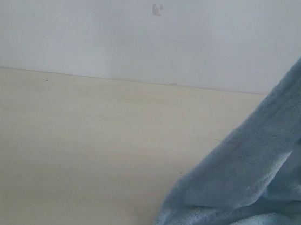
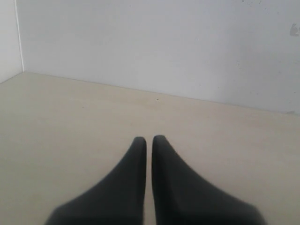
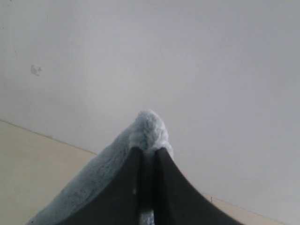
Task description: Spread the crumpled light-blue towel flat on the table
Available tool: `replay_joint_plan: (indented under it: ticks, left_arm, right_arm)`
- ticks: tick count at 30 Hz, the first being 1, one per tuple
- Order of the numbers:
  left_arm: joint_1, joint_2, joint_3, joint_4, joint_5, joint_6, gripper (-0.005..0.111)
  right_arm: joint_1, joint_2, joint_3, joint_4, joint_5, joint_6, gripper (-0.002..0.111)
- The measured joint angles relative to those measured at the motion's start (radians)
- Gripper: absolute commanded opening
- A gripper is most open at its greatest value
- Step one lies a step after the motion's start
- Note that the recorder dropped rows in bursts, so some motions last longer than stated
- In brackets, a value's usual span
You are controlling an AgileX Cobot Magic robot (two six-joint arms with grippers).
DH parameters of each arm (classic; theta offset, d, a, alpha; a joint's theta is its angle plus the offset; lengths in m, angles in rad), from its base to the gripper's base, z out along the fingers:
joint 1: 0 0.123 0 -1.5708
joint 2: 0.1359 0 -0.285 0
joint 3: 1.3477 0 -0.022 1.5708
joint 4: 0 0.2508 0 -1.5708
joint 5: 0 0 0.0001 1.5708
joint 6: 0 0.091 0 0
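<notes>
The light-blue towel [image 1: 257, 173] hangs in a slanting fold at the right edge of the exterior view, its lower part bunched on the cream table [image 1: 70, 147]. Neither gripper shows in that view. In the right wrist view my right gripper [image 3: 149, 150] is shut on a tuft of the towel [image 3: 150, 127], which pokes out past the fingertips and trails down one side. The left wrist view has my left gripper [image 2: 149, 139] shut with nothing between its dark fingers [image 2: 131, 178], well above the bare table [image 2: 70, 122].
A pale grey-white wall [image 1: 149, 31] stands along the table's far edge. The same wall [image 2: 164, 47] faces the left gripper, with a side wall meeting it at a corner [image 2: 18, 37].
</notes>
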Motion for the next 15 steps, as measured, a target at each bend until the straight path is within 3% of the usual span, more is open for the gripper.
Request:
replay_joint_plan:
  ticks: [15]
  left_arm:
    - [0.0, 0.0, 0.0, 0.014, 0.0, 0.035, 0.004]
  right_arm:
    - [0.0, 0.0, 0.078, 0.023, 0.038, -0.004, 0.0]
